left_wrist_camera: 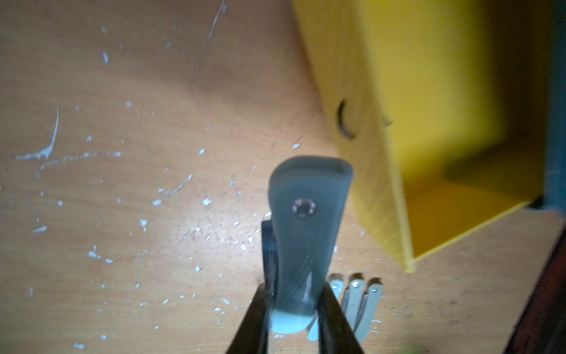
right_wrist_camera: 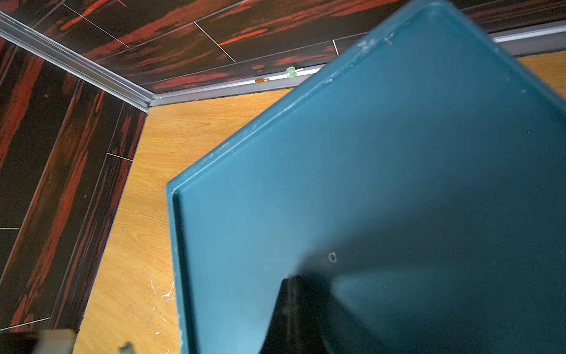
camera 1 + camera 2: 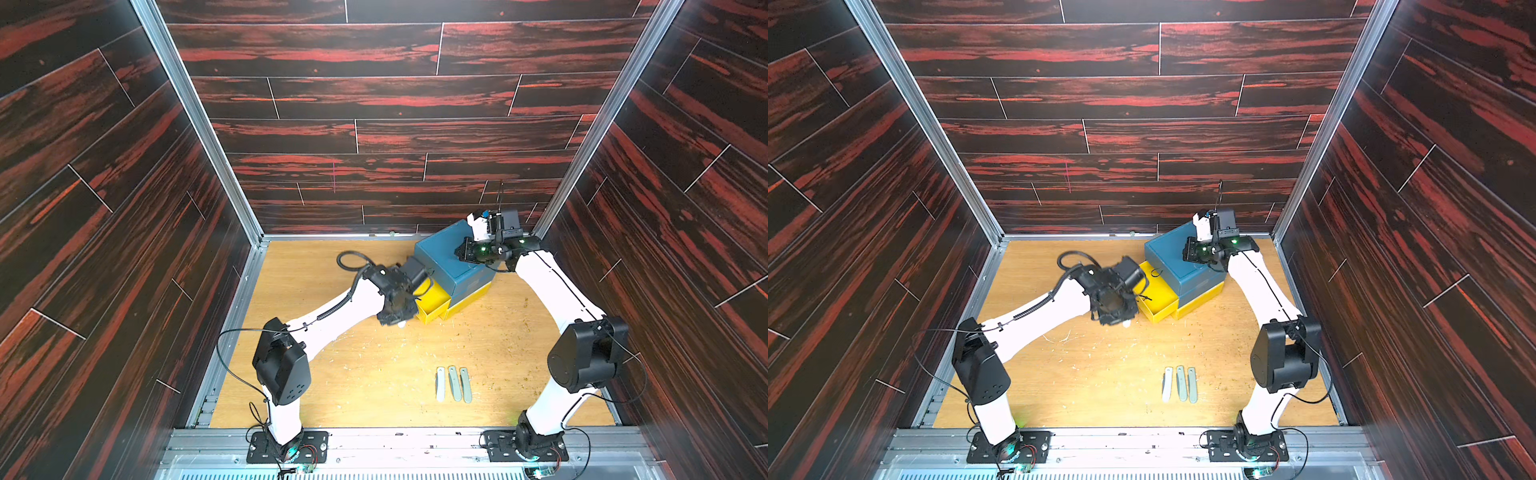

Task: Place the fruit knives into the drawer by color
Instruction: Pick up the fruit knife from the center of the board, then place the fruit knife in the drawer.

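Note:
The left gripper (image 1: 294,309) is shut on a pale whitish fruit knife (image 1: 306,233), gripped near one end with the rest sticking out past the fingertips. It hangs over the table just outside the front wall of the open yellow upper drawer (image 1: 364,171). In both top views only the knife's white tip (image 3: 402,325) (image 3: 1126,324) shows under the wrist, beside the drawer (image 3: 434,297) (image 3: 1156,297). Three more knives lie side by side at the front: one whitish (image 3: 440,384) (image 3: 1167,384), two grey-green (image 3: 461,384) (image 3: 1187,384). The right gripper (image 2: 294,303) (image 3: 461,251) is shut, empty, on the cabinet top.
The teal cabinet (image 3: 449,253) (image 2: 367,153) stands at the back right, angled, with a lower yellow drawer (image 3: 469,303) pulled out a little. White chips and scratches dot the wooden table (image 3: 353,374). Dark walls close in the back and both sides.

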### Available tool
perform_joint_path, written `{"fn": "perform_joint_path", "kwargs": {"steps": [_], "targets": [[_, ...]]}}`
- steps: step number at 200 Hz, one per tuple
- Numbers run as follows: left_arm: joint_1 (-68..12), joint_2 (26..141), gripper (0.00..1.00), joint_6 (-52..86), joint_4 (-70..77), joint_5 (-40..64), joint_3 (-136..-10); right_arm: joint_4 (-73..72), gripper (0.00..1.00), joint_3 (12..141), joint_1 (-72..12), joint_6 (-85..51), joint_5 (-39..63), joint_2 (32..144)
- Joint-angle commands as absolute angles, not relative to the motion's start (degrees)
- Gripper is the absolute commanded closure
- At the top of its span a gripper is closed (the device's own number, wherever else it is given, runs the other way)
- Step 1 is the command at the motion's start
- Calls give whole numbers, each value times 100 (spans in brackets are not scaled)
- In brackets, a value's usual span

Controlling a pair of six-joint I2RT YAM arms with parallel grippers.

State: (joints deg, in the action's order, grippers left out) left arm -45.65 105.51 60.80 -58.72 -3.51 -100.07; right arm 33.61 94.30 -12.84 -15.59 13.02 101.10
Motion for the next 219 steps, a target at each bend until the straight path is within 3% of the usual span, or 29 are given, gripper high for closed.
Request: {"fn": "perform_joint_path", "kwargs": {"steps": [1, 115, 219], "targets": [[-4501, 10679, 90, 5901, -6103, -554, -10413, 4378, 97, 9225, -1306, -1528, 1120, 10501], [-4359, 12258, 90, 5486, -6380, -319, -12804, 4377, 97, 9184, -1311, -1553, 1132, 10499], [-4093, 12616, 90, 5741, -5980, 48, -12751, 4393, 97, 9193, -1311, -1542, 1147, 10527]]}}
